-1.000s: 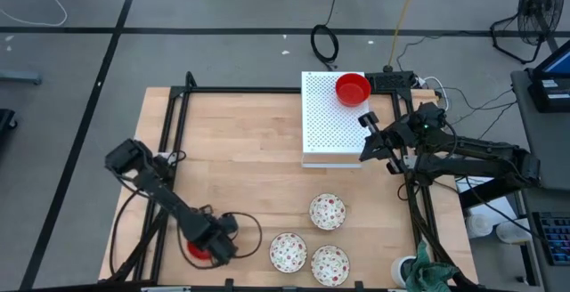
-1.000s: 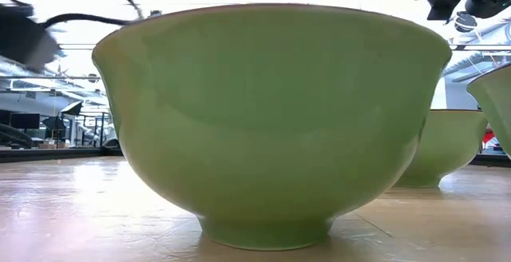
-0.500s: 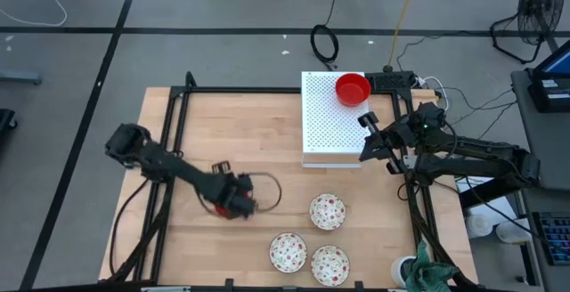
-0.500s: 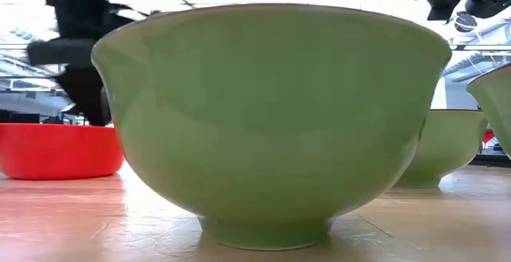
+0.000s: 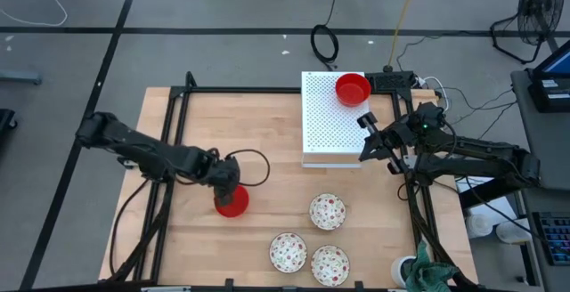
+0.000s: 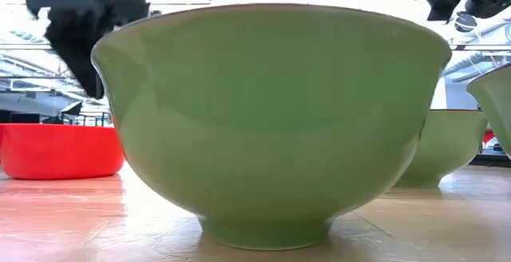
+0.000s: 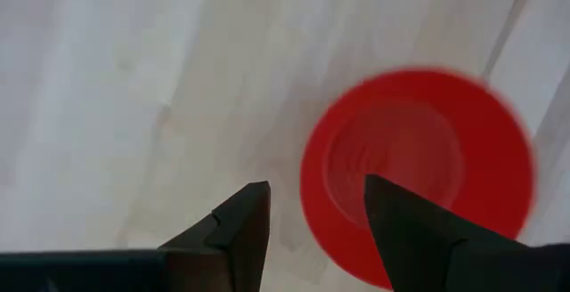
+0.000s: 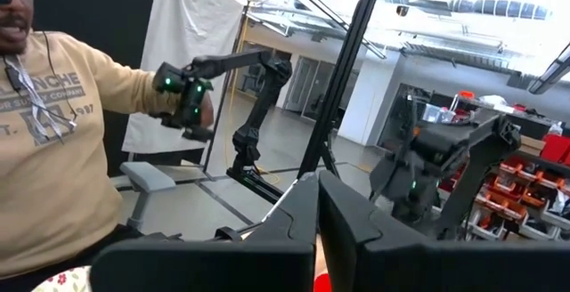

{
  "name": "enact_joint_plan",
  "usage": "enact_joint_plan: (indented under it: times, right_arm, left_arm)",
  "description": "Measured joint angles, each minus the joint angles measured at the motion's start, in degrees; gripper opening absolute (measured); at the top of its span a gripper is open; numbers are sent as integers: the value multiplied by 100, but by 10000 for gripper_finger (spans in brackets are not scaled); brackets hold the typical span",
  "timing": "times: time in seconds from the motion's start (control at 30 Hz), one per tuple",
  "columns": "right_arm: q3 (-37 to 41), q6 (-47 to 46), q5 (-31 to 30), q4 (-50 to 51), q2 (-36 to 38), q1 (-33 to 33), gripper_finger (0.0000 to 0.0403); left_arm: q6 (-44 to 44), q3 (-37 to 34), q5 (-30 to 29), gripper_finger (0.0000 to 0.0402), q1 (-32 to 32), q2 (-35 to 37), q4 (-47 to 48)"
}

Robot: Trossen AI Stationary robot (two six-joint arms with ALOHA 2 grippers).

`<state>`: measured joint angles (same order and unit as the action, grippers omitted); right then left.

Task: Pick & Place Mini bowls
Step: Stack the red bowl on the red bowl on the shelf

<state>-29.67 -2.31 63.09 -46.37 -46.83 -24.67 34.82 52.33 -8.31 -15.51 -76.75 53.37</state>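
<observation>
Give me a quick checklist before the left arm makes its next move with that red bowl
1. Left gripper gripping the red bowl: not ok; the gripper is above it, jaws apart.
2. Bowl level: ok.
3. White perforated board has bare room: ok; only one other red bowl sits at its far corner.
4. Right gripper off the board: not ok; it hangs shut over the board's edge.
5. Three speckled bowls clear of the left arm: ok.
</observation>
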Motion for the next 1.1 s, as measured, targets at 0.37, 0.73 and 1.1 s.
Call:
enact_joint_plan:
  times: [0.37, 0.73, 1.1]
  right_arm:
    - [0, 0, -20, -8, 0, 2, 0]
    - [0, -2, -22, 23, -2, 2, 0]
    - [0, -2, -22, 37, 0, 2, 0]
  left_arm:
    - [-19, -979, 334, 186, 6, -59, -1431]
    - [82, -1149, 281, 186, 7, -59, -1581]
    - [173, -1149, 229, 186, 7, -59, -1569]
